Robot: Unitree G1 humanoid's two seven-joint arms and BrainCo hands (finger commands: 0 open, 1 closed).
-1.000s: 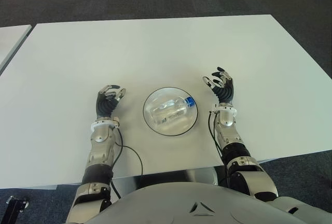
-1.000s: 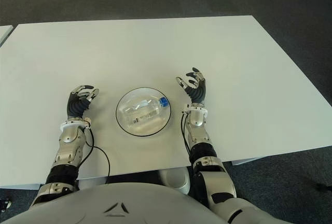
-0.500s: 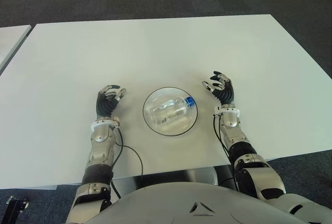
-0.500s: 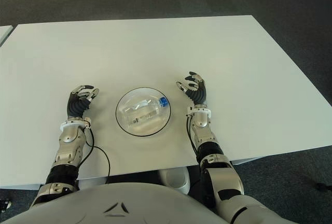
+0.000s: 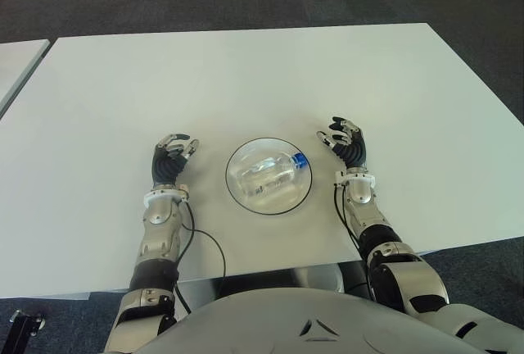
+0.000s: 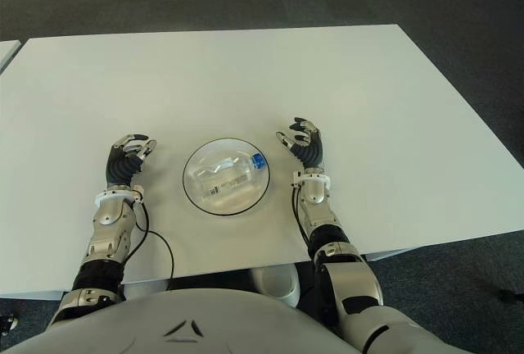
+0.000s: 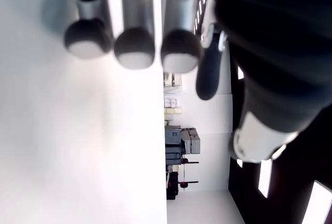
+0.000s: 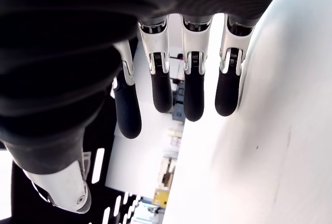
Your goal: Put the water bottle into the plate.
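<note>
1. The left hand [image 5: 171,160] shows on the counter [image 5: 246,75] to the left of the plate [image 5: 237,197], near it but apart. Its fingers are loosely curled, and its wrist view shows nothing between them.
2. The plate sits near the front edge of the counter, between the two hands. The bottle [image 5: 268,173] lies on its side inside it, blue cap [image 5: 300,159] pointing toward the right hand.
3. The right hand [image 5: 344,141] shows just right of the plate, clear of the rim. Its fingers are relaxed and slightly bent, and its wrist view shows it holds nothing.
4. Step in hand, as I judge it: the placing looks done, since the bottle rests wholly within the rim and neither hand touches it. What is left is only backing off.
5. The next move calls for little: draw the right hand away from the plate without brushing the rim or cap, since a bottle on its side could roll.
</note>
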